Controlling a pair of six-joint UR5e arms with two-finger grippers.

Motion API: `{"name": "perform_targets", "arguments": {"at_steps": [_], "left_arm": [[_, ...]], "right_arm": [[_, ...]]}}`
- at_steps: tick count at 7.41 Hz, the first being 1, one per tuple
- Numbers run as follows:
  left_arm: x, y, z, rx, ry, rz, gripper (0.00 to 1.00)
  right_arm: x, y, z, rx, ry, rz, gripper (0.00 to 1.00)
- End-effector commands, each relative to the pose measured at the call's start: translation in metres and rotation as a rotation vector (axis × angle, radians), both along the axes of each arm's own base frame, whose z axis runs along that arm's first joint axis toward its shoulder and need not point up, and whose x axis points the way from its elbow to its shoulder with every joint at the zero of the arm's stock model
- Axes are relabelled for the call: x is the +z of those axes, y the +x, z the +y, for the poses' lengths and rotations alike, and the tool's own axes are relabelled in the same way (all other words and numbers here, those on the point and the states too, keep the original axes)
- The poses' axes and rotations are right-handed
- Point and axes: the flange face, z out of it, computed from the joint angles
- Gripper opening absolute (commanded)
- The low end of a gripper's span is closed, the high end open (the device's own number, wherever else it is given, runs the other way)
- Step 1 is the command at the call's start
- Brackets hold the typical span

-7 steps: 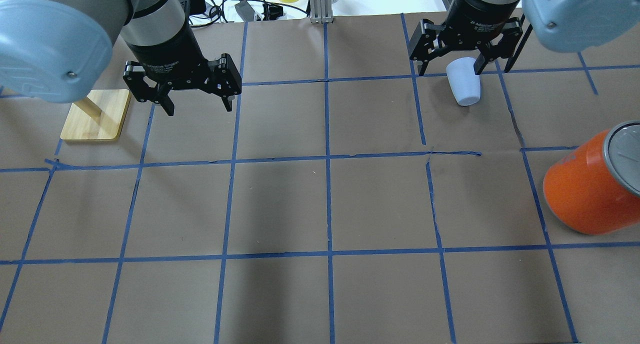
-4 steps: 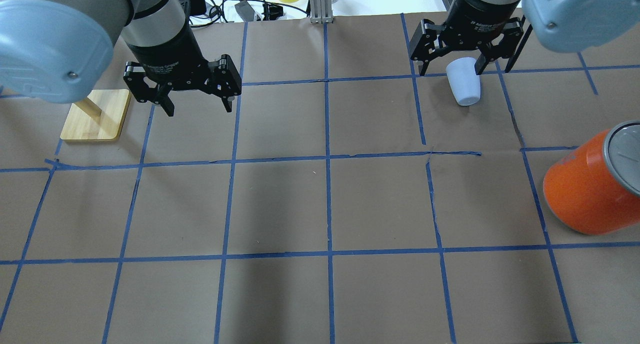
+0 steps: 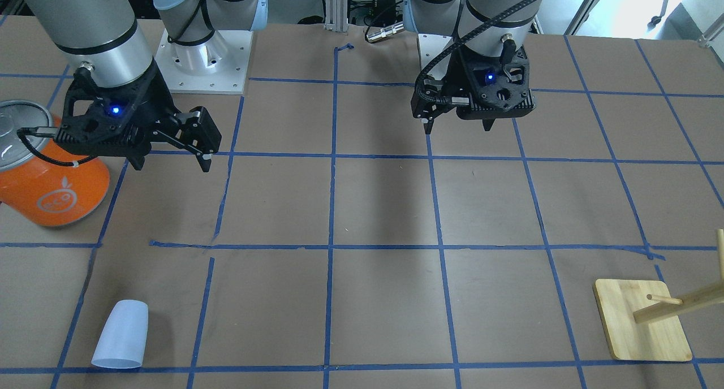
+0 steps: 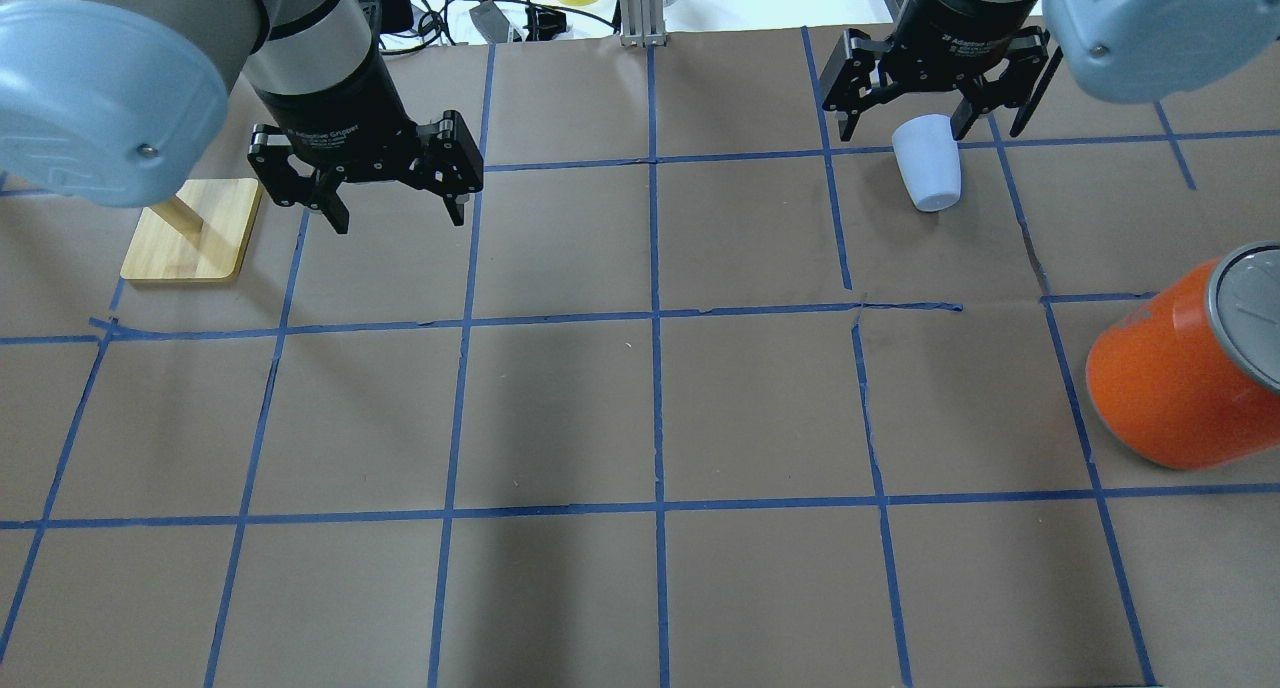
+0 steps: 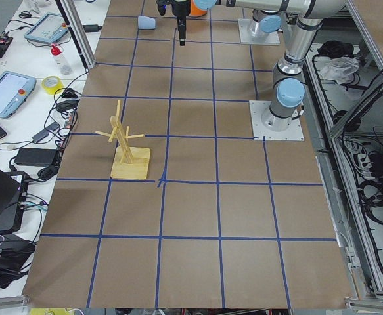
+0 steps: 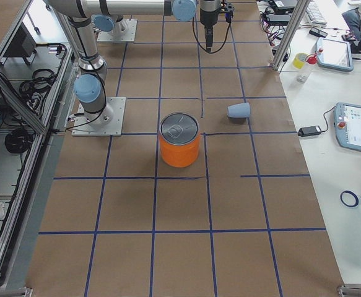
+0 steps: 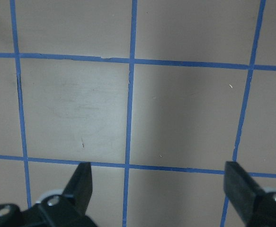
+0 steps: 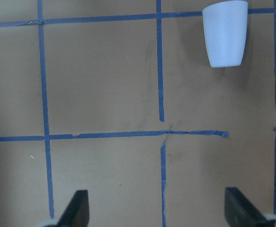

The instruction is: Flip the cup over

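Right fingers (image 8: 76, 208) hang spread wide with nothing between them, only their tips showing at the bottom edge of the wrist view; left fingers (image 7: 83, 182) are likewise spread and empty over the brown tabletop (image 4: 560, 408). From overhead the right arm (image 4: 960, 8) overlaps the wide end of the cup (image 4: 928, 163), yet the front view shows the two well apart. An orange can (image 3: 56, 191) is partly hidden behind that arm in front and cut off overhead. Pale blue-white, plain and tapered, the cup lies on its side by a blue tape line (image 3: 254, 370), wide end pointing away from the robot, its inside not visible
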Motion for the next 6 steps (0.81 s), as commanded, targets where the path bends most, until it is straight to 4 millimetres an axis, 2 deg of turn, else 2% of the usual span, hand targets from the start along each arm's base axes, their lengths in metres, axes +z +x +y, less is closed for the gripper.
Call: {"name": "perform_targets", "arguments": {"at_steps": [1,2,3,4,5,6], "left_arm": [[-0.001,0.0,-0.001,-0.001,0.002,0.0,1.0],[-0.003,-0.001,-0.001,0.0,0.005,-0.001,1.0],[-0.005,-0.001,0.0,-0.001,0.008,-0.001,1.0],[-0.012,0.0,0.003,-0.001,0.02,-0.003,1.0],[-0.014,-0.001,0.003,-0.003,0.016,-0.002,1.0],[-0.014,-0.001,0.002,-0.003,0.016,-0.002,1.0]], "right_arm": [[-0.006,-0.044,-0.04,-0.041,-0.038,0.083,1.0],[-0.006,-0.088,-0.066,-0.081,-0.076,0.091,1.0],[-0.022,-0.15,-0.081,-0.136,-0.049,0.096,1.0],[-0.061,-0.174,-0.095,-0.053,0.017,0.088,1.0],[-0.101,-0.183,-0.118,-0.012,0.024,0.089,1.0],[-0.125,-0.187,-0.133,-0.015,0.008,0.089,1.0]]}}
